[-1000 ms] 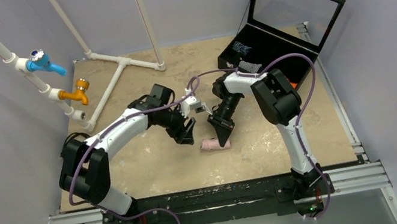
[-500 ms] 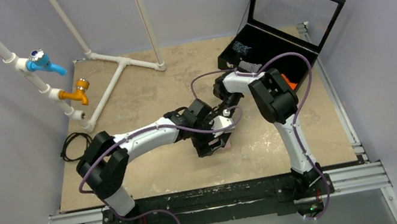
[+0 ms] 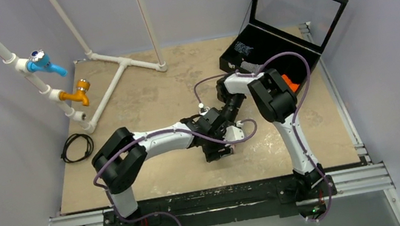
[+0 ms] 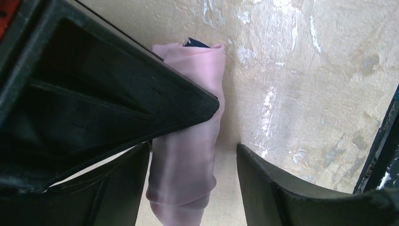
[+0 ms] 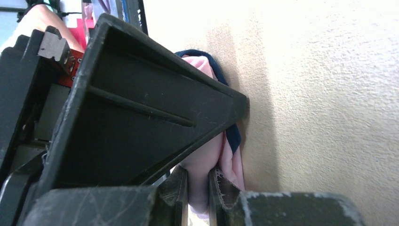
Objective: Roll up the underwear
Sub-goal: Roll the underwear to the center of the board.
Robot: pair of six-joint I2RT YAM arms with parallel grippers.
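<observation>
Both on underwear point(image 4: 183, 188): left gripper point(image 4: 193, 150) arrived, open astride roll; right gripper point(image 5: 197, 188) pinching fabric.

Mottled tan table point(image 3: 153, 176) is carrying four things on its worn surface.

The underwear point(image 4: 186, 155), rolled into a pale pink tube with a bit of navy trim showing at one end, is lying on the bare surface near the middle, toward the near edge. A white pipe frame point(image 3: 113, 84) is resting on the far left part, its floor pipes meeting in a tee. An open black case point(image 3: 262, 38) is sitting at the far right corner, lid tilted back. A coiled black cable point(image 3: 76, 147) is lying at the left edge, well apart from the rest.
</observation>
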